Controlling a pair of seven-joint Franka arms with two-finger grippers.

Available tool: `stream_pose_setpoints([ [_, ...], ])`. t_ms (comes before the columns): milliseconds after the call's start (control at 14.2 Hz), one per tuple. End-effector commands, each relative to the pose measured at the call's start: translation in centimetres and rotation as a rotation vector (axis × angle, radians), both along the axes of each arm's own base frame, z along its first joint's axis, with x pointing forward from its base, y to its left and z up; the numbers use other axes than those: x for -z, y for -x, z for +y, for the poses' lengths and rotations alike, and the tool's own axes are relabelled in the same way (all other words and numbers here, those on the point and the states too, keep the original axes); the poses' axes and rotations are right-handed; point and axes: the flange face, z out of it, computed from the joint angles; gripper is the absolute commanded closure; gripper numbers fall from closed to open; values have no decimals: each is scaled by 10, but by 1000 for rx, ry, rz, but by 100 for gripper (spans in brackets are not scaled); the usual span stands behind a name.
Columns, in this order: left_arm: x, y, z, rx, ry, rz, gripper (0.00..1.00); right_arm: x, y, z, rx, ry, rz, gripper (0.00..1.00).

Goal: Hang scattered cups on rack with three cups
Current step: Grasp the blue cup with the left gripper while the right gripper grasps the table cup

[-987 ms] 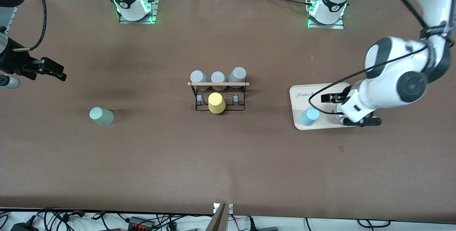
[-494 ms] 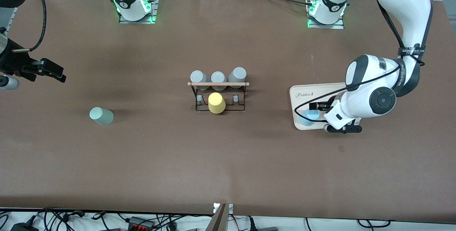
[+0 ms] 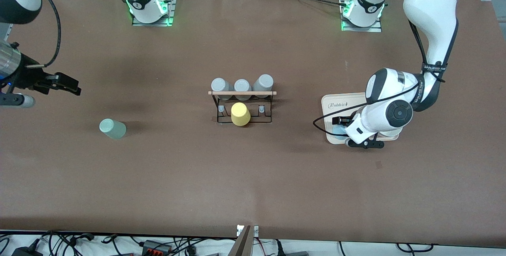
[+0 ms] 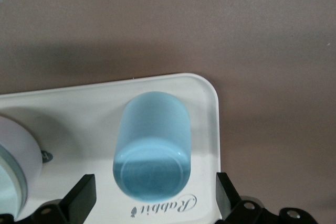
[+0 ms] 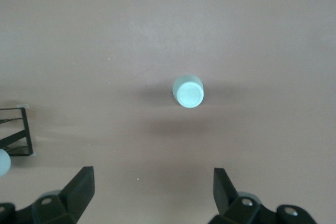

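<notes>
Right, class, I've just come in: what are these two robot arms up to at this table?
The left gripper, fingers open, hangs over the light blue cup on the cream tray. The right gripper, also open, hangs above the mint-green cup on the table. On the rack, three grey cups and a yellow cup already hang.

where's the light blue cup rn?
The light blue cup stands upside down on the cream tray toward the left arm's end of the table, at the tray's corner nearest the rack, under the open left pincer.
</notes>
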Motion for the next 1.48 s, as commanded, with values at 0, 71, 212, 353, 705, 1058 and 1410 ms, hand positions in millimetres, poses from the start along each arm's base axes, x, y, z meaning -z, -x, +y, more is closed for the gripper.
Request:
stream_pose_setpoints([
  [0, 11, 0, 0, 14, -16, -10, 0, 43, -11, -9, 10, 0, 27, 0],
  [71, 12, 1, -1, 15, -16, -10, 0, 64, -16, -11, -16, 6, 39, 0],
  [212, 17, 1, -4, 19, -14, -12, 0, 105, -26, -17, -74, 22, 58, 0],
  [353, 21, 2, -9, 22, -12, -26, 0, 146, -32, -23, -116, 62, 56, 0],
  [705, 23, 1, -2, 61, -6, -16, 86, 235, -26, -35, -152, 66, 13, 0],
  [1058, -57, -30, -16, 211, 29, -117, 100, 288, -12, -40, -185, 56, -15, 0],
  [1410, -148, -23, -147, 255, 58, -190, 100, 290, -12, -40, -186, 55, -10, 4],
])
